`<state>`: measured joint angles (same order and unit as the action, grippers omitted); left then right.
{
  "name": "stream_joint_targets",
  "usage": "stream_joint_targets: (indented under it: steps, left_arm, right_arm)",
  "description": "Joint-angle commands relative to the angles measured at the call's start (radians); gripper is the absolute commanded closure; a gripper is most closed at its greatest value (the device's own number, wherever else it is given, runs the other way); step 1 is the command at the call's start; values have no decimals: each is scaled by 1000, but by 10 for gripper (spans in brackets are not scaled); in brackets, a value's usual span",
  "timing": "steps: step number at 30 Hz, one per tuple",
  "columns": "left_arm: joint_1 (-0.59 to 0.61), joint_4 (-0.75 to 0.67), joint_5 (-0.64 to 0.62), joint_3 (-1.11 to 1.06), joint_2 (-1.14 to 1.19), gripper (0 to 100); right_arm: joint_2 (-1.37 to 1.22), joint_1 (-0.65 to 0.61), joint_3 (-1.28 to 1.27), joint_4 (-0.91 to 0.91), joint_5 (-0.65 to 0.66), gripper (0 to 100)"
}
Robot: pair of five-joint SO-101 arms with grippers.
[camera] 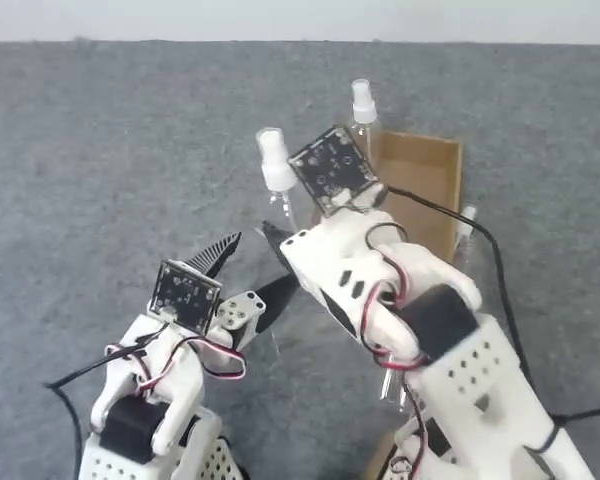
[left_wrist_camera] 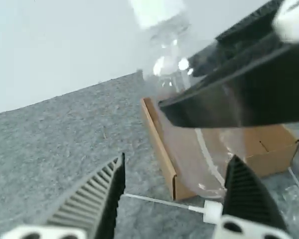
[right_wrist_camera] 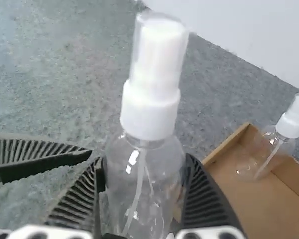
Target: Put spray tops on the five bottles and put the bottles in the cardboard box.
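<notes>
- The right gripper (right_wrist_camera: pixel 144 199) is clamped around a clear plastic bottle (right_wrist_camera: pixel 142 164). The bottle is held upright over the grey felt table (camera: pixel 100 150), with a white spray top (right_wrist_camera: pixel 152 94) on its neck.
- The left gripper (left_wrist_camera: pixel 177 159) sits just beside that bottle, with its jaws spread wide and nothing between them.
- Nearby, a cardboard box (camera: pixel 432 160) holds a second capped bottle (right_wrist_camera: pixel 271 147).
- A loose sprayer (left_wrist_camera: pixel 212 211), with its thin tube attached, lies on the felt beside the box.
</notes>
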<state>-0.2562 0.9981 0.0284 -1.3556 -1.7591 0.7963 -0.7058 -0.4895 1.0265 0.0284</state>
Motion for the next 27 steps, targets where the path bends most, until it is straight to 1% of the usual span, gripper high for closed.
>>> stream_joint_targets:
  steps: [1,5,9,12,15,16,19,21,25,27]
  left_arm:
    - [0,-25,8,-1,21,706]
    - [0,-23,8,-1,20,706]
    - [0,-25,8,-4,20,706]
    - [-6,-21,8,-4,20,706]
    - [-6,-20,8,-4,20,706]
    - [-6,-20,8,-4,20,706]
    - [-2,-21,8,-4,20,706]
    - [0,-23,8,-4,20,714]
    - [2,-26,9,-2,18,796]
    - [25,-29,8,1,18,852]
  right_arm:
    - [76,-12,74,33,-6,993]
    - [73,-12,74,36,-6,993]
    - [81,36,77,53,-5,993]
    - [71,133,78,42,0,993]
    - [64,259,74,-8,72,993]
    - [53,303,74,-31,91,993]
    - [-12,435,66,-119,92,993]
    - [-81,498,34,-199,92,993]
    - [-222,558,-51,-404,92,993]
    - [-288,582,-69,-503,83,993]
